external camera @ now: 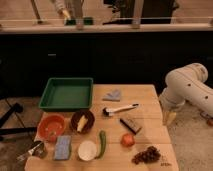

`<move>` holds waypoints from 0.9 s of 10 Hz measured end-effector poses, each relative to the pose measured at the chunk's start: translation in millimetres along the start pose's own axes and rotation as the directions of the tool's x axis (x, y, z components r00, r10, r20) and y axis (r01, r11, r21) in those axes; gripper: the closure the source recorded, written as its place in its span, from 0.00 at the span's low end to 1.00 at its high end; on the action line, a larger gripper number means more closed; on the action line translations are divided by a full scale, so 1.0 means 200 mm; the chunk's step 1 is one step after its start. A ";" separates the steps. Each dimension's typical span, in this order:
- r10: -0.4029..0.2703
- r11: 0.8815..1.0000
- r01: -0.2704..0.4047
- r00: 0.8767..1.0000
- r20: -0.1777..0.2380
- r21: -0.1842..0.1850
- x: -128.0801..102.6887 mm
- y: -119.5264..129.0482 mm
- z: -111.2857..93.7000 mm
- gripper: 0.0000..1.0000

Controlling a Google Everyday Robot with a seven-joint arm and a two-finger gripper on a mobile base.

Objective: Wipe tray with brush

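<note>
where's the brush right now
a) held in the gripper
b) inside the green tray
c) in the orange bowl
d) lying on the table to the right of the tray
d: the brush lies flat on the wooden table, outside and to the right of the tray, while the gripper hangs empty beside the table's right edge.
</note>
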 end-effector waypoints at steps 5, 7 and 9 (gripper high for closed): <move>0.000 1.000 0.000 1.000 0.004 0.003 0.00 0.00 0.00 0.20; -0.026 0.999 0.024 0.999 0.041 0.037 -0.04 -0.02 -0.02 0.20; -0.102 0.991 0.090 0.988 0.120 0.096 -0.21 -0.07 -0.02 0.20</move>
